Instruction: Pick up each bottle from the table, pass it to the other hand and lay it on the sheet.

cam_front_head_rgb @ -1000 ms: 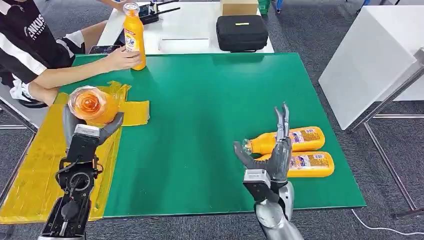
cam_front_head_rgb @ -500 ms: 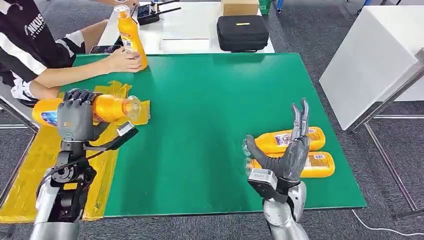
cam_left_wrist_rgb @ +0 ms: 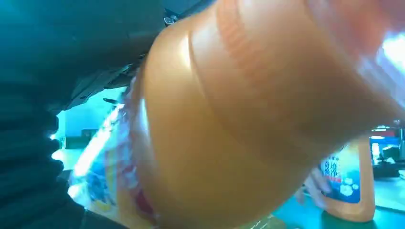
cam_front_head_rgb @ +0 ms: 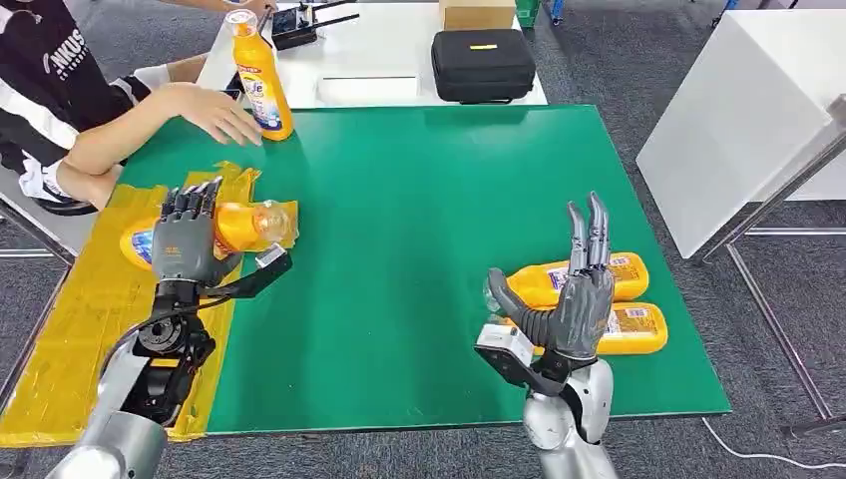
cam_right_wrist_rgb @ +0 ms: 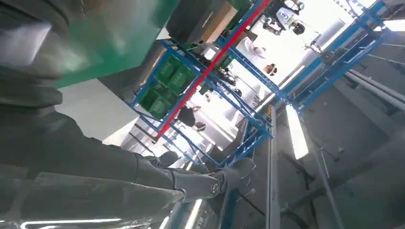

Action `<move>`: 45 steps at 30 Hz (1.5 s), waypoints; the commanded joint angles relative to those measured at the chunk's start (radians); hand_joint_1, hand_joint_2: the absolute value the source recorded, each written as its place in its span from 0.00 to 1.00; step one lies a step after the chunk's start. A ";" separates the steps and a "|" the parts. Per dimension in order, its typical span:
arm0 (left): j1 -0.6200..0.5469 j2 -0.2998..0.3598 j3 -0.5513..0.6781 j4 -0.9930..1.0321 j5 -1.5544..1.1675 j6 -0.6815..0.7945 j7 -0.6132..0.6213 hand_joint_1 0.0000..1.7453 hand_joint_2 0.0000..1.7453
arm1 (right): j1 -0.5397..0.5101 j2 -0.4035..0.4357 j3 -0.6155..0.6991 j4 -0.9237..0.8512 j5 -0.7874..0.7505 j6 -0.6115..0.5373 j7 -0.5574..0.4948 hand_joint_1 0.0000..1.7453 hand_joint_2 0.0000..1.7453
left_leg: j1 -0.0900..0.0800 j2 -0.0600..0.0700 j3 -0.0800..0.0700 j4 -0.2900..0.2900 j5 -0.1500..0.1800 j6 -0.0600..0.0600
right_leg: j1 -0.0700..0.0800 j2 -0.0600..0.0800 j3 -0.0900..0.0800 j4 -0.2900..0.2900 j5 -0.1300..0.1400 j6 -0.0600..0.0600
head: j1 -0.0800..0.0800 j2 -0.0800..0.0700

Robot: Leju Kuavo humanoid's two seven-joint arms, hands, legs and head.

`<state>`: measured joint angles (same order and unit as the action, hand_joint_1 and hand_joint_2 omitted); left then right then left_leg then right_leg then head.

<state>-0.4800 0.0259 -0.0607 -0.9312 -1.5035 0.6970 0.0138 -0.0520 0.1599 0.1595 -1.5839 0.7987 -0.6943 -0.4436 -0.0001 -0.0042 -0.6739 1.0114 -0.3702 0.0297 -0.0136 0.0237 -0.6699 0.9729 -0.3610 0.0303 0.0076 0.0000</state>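
An orange bottle [cam_front_head_rgb: 244, 224] is on its side in the air above the yellow sheet [cam_front_head_rgb: 70, 329] at the table's left, cap end toward the green mat. My left hand [cam_front_head_rgb: 187, 242] is spread flat over its middle, fingers straight, thumb off to the side. Up close in the left wrist view, this bottle [cam_left_wrist_rgb: 239, 119] looms large. Two more orange bottles [cam_front_head_rgb: 624, 271] [cam_front_head_rgb: 634, 329] lie side by side on the mat at the right. In front of them my right hand [cam_front_head_rgb: 569, 299] stands open, fingers pointing up, holding nothing.
A person sits at the far left, one hand [cam_front_head_rgb: 214, 110] resting beside an upright orange bottle [cam_front_head_rgb: 261, 80] at the mat's far corner. Behind it a white table carries a black case [cam_front_head_rgb: 484, 65] and a cardboard box [cam_front_head_rgb: 477, 14]. A white panel [cam_front_head_rgb: 738, 120] stands at the right.
My left hand brought its bottle lower over the yellow sheet and its fingers uncurled from it. The person let go of the upright bottle. My right hand barely moved.
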 commanded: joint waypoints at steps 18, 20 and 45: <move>-0.045 -0.012 0.034 0.097 0.079 0.001 -0.055 0.00 0.00 | -0.023 -0.032 0.006 0.073 0.049 -0.004 0.064 0.00 1.00 | 0.000 -0.001 0.006 0.000 -0.002 -0.002 | 0.001 -0.002 0.006 0.000 -0.002 -0.001 | 0.000 0.000; -0.045 -0.012 0.034 0.097 0.079 0.001 -0.055 0.00 0.00 | -0.023 -0.032 0.006 0.073 0.049 -0.004 0.064 0.00 1.00 | 0.000 0.000 0.006 0.000 -0.002 -0.002 | 0.001 -0.002 0.006 0.000 -0.002 -0.001 | 0.000 0.000; 0.044 -0.166 0.246 -0.032 0.456 -0.376 -0.432 0.00 0.00 | -0.191 -0.373 0.214 0.184 0.426 0.373 0.441 0.00 1.00 | 0.000 0.000 0.004 0.000 -0.002 -0.001 | 0.000 -0.002 0.004 0.000 -0.001 -0.001 | 0.000 0.000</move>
<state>-0.4892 0.0217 -0.0443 -0.8961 -1.4256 0.6985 -0.0412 -0.0524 0.1427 0.1595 -1.5572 0.8473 -0.6943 -0.3868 -0.0001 -0.0042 -0.6738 1.0114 -0.3700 0.0298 -0.0137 0.0237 -0.6696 0.9730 -0.3608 0.0304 0.0076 0.0000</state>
